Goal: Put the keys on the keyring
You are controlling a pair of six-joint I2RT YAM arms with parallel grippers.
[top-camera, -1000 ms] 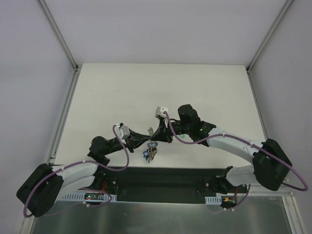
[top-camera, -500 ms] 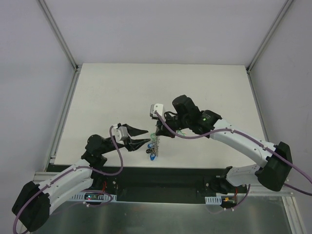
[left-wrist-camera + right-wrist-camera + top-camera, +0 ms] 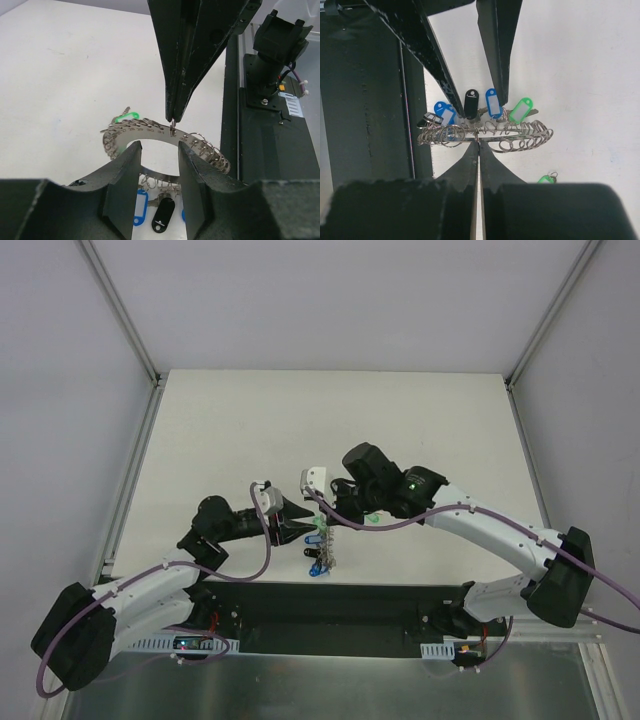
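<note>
The keyring (image 3: 520,136), a flat grey ring fringed with small wire loops, hangs edge-on above the table. My right gripper (image 3: 479,144) is shut on its rim and also shows in the top view (image 3: 326,524). Blue (image 3: 492,102), black (image 3: 471,100) and green (image 3: 521,110) keys dangle from the keyring. My left gripper (image 3: 159,165) is open, its fingers (image 3: 122,175) on either side of the keyring's (image 3: 150,131) near arc without gripping it. The black key (image 3: 162,220) hangs between them. A loose green key (image 3: 546,178) lies on the table.
The white table (image 3: 300,420) stretches away behind both arms. The black base plate (image 3: 330,605) runs along the near edge, just below the hanging keys (image 3: 318,565). Grey rails frame the left and right sides.
My left gripper has opened, drawn back to the left, then come in again around the keyring. The right arm has carried the keyring a little right.
</note>
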